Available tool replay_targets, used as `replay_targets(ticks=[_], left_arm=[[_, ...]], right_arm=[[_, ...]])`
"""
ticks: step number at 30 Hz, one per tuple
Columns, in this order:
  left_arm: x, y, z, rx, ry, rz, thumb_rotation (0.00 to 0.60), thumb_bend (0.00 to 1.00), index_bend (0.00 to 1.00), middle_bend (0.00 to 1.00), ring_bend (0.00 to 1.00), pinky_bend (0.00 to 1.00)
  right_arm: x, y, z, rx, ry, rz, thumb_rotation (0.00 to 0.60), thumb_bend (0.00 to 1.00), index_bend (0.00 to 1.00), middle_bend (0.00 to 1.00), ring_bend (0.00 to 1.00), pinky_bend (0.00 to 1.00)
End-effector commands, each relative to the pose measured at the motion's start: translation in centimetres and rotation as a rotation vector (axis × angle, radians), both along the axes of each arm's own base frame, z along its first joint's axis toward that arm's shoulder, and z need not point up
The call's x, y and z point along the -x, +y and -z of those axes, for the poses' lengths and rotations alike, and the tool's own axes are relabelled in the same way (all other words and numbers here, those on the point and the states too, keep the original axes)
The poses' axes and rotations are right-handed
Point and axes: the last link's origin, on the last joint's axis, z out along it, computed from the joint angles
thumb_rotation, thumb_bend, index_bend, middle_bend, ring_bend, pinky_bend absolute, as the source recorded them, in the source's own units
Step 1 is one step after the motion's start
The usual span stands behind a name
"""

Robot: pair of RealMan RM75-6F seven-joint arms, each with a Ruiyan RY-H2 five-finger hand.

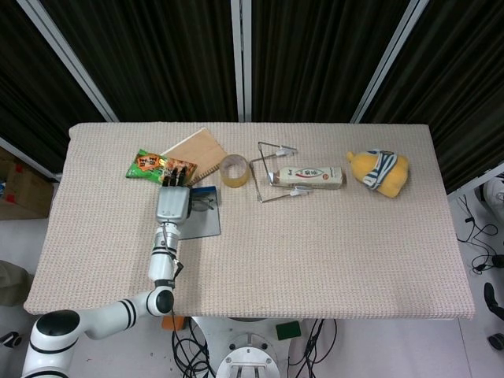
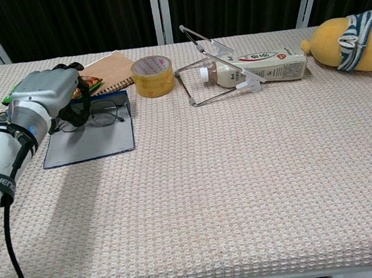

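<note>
Eyeglasses lie on a grey sheet directly under and just right of the left hand, whose curled fingers close on the near lens frame, with a tape roll further to its right.

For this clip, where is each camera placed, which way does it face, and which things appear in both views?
Head view: high above the near table edge, looking steeply down on the table; shows the left arm and left hand over the glasses.
Chest view: low at the near edge, looking across the tabletop toward the dark curtains; shows the left hand at the glasses.
Both show the tape roll, bottle and yellow plush toy. The right hand shows in neither.
</note>
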Motion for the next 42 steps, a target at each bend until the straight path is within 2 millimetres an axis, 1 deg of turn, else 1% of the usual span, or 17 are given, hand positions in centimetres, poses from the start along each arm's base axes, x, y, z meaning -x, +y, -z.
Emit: replay_targets(ticks=[1, 8, 12, 14, 15, 19, 22, 24, 28, 29, 33, 37, 40, 42], left_arm=[[0.0, 0.0, 0.1, 0.001, 0.006, 0.007, 0.600, 0.42, 0.40, 0.00, 0.00, 0.16], [-0.1, -0.4, -0.1, -0.016, 0.020, 0.036, 0.600, 0.42, 0.20, 0.00, 0.00, 0.16], [-0.2, -0.9, -0.5, -0.042, 0.013, 0.047, 0.600, 0.42, 0.18, 0.00, 0.00, 0.16], [-0.2, -1.7, -0.9, -0.055, -0.005, 0.062, 0.600, 0.42, 0.19, 0.00, 0.00, 0.16], [-0.2, -2.1, -1.1, -0.060, -0.009, 0.069, 0.600, 0.42, 0.22, 0.00, 0.00, 0.16], [0.5, -3.9, -1.7, -0.047, 0.010, 0.083, 0.600, 0.42, 0.40, 0.00, 0.00, 0.16], [1.2, -4.6, -1.7, 0.003, 0.034, 0.061, 0.600, 0.42, 0.44, 0.00, 0.00, 0.15], [1.4, -4.7, -1.6, 0.033, 0.046, 0.051, 0.590, 0.42, 0.45, 0.00, 0.00, 0.15], [1.4, -4.7, -1.1, 0.075, 0.049, 0.060, 0.501, 0.42, 0.44, 0.00, 0.00, 0.14], [1.3, -4.7, -1.0, 0.085, 0.047, 0.061, 0.490, 0.42, 0.42, 0.00, 0.00, 0.14], [1.2, -4.3, -0.6, 0.102, 0.041, 0.062, 0.471, 0.42, 0.39, 0.00, 0.00, 0.14], [1.6, -3.6, -0.4, 0.097, 0.087, 0.058, 0.448, 0.42, 0.37, 0.00, 0.00, 0.14], [1.9, -3.1, -0.4, 0.076, 0.147, 0.070, 0.422, 0.42, 0.37, 0.00, 0.00, 0.13], [2.1, -2.8, -0.4, 0.071, 0.172, 0.062, 0.416, 0.42, 0.38, 0.00, 0.00, 0.13]], right_arm=[[-0.1, -0.1, 0.0, -0.003, 0.002, 0.000, 0.600, 0.48, 0.00, 0.00, 0.00, 0.00], [0.0, -0.2, 0.1, -0.006, 0.001, 0.004, 0.600, 0.48, 0.00, 0.00, 0.00, 0.00], [0.1, -0.1, 0.1, -0.006, -0.001, 0.005, 0.600, 0.48, 0.00, 0.00, 0.00, 0.00], [0.2, -0.1, 0.2, -0.006, -0.002, 0.006, 0.600, 0.48, 0.00, 0.00, 0.00, 0.00], [0.2, -0.1, 0.2, -0.007, -0.002, 0.007, 0.600, 0.48, 0.00, 0.00, 0.00, 0.00], [0.4, -0.2, 0.3, -0.012, -0.002, 0.010, 0.600, 0.48, 0.00, 0.00, 0.00, 0.00], [0.5, -0.3, 0.6, -0.018, -0.004, 0.008, 0.600, 0.48, 0.00, 0.00, 0.00, 0.00], [0.5, -0.3, 0.7, -0.020, -0.005, 0.006, 0.600, 0.48, 0.00, 0.00, 0.00, 0.00], [0.5, -0.3, 0.7, -0.016, -0.004, 0.009, 0.600, 0.48, 0.00, 0.00, 0.00, 0.00], [0.5, -0.3, 0.6, -0.015, -0.003, 0.011, 0.600, 0.48, 0.00, 0.00, 0.00, 0.00], [0.6, -0.3, 0.5, -0.008, -0.001, 0.013, 0.600, 0.48, 0.00, 0.00, 0.00, 0.00], [0.6, -0.3, 0.4, -0.004, 0.001, 0.019, 0.600, 0.48, 0.00, 0.00, 0.00, 0.00], [0.7, -0.3, 0.4, -0.003, 0.001, 0.022, 0.600, 0.48, 0.00, 0.00, 0.00, 0.00], [0.7, -0.4, 0.4, -0.006, 0.001, 0.024, 0.600, 0.48, 0.00, 0.00, 0.00, 0.00]])
